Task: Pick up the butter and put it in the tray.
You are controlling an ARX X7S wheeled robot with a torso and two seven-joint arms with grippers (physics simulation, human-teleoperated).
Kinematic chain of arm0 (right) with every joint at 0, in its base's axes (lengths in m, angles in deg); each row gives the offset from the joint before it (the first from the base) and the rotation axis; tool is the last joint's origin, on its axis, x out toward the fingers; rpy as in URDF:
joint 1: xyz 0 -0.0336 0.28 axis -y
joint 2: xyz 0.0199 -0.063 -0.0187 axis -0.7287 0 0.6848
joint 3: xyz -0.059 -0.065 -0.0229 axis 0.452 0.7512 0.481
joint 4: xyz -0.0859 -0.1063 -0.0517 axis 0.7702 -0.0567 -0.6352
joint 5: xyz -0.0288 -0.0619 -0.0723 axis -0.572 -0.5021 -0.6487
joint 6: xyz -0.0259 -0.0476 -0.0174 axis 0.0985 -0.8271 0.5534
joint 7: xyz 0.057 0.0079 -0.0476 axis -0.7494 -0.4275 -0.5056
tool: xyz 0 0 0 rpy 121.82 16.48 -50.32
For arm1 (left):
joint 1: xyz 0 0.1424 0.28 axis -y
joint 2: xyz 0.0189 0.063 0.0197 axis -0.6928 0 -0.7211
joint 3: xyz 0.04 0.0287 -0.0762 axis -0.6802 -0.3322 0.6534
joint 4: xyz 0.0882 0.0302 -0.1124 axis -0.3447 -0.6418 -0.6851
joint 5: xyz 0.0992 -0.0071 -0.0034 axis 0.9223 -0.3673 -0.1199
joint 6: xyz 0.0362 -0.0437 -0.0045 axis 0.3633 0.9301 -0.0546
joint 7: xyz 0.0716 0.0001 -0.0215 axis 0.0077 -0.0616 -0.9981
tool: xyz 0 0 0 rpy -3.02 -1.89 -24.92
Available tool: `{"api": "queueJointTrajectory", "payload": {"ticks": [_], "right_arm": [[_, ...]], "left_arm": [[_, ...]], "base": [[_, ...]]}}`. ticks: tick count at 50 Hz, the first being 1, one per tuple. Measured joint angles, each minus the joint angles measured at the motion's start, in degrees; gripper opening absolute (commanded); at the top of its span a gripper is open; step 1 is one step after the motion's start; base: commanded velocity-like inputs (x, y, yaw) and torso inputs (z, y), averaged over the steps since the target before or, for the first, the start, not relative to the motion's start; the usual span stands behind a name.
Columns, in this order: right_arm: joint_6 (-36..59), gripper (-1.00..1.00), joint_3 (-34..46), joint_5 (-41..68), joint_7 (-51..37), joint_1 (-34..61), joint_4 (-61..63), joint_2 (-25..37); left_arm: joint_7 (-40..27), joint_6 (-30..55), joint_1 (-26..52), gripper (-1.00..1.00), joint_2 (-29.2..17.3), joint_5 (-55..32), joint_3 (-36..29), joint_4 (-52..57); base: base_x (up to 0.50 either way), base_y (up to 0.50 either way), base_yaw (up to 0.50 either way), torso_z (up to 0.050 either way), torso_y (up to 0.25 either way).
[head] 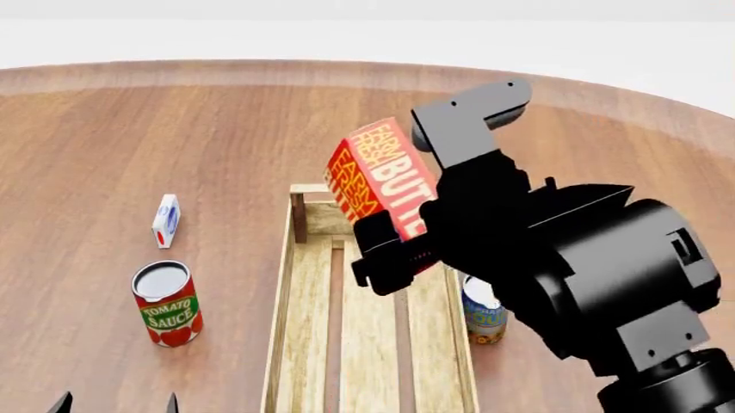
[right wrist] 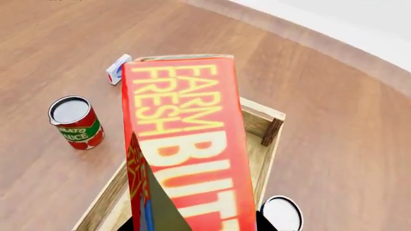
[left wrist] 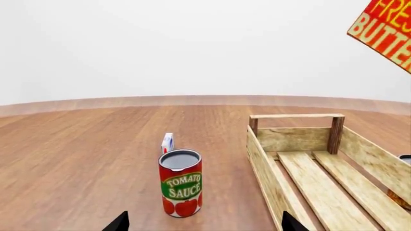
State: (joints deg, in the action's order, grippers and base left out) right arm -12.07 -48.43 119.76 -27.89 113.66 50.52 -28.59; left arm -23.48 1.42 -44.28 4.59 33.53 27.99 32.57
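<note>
My right gripper (head: 397, 245) is shut on the butter (head: 379, 176), a red and orange box, and holds it tilted in the air above the far half of the tray (head: 301, 344). The box fills the right wrist view (right wrist: 186, 139), with the tray's end (right wrist: 266, 120) below it. A corner of the butter shows in the left wrist view (left wrist: 385, 29), high above the tray (left wrist: 263, 159). My left gripper (left wrist: 202, 224) is open and empty, low over the table near the front left (head: 115, 403).
A tomato sauce can (head: 168, 303) stands left of the tray, just ahead of my left gripper (left wrist: 180, 183). A small white carton (head: 167, 219) stands behind it. Another can (head: 484, 310) stands against the tray's right side.
</note>
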Motion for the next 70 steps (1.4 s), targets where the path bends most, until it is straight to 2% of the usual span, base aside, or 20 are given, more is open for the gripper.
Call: {"api": "queueJointTrajectory", "payload": {"ticks": [13, 26, 35, 44, 55, 70], "right_arm": [[-14.71, -1.0, 6.1, -5.57, 4.55, 3.33, -26.35, -12.55], [-26.21, -1.0, 25.74, 9.24, 4.51, 5.28, -42.5, -18.02], [-30.0, -1.0, 37.41, 19.36, 4.25, 5.92, -46.88, -19.21], [-31.63, -1.0, 44.82, 25.56, 4.11, 5.66, -48.58, -19.68], [-31.44, -1.0, 49.17, 29.09, 3.65, 4.74, -49.32, -19.92], [-29.86, -1.0, 51.01, 28.99, 3.55, 2.79, -49.31, -20.01]], "left_arm": [[-0.1, -0.67, -0.21, 1.0, -0.22, -0.11, -0.24, -0.03], [-0.4, -0.91, -0.35, 1.0, -0.41, -0.17, -0.48, 0.3], [-0.55, -0.82, -0.32, 1.0, -0.57, -0.3, -0.62, 0.55], [-0.64, -0.92, -0.36, 1.0, -0.72, -0.47, -0.75, 0.68], [-0.73, -1.11, -0.4, 1.0, -0.88, -0.65, -0.92, 0.72], [-0.93, -1.28, -0.31, 1.0, -1.04, -0.75, -1.19, 0.63]], "base": [[0.0, 0.0, 0.0, 0.0, 0.001], [0.0, 0.0, 0.0, 0.0, 0.002], [0.0, 0.0, 0.0, 0.0, 0.0], [0.0, 0.0, 0.0, 0.0, 0.001], [0.0, 0.0, 0.0, 0.0, 0.001], [0.0, 0.0, 0.0, 0.001, 0.001]]}}
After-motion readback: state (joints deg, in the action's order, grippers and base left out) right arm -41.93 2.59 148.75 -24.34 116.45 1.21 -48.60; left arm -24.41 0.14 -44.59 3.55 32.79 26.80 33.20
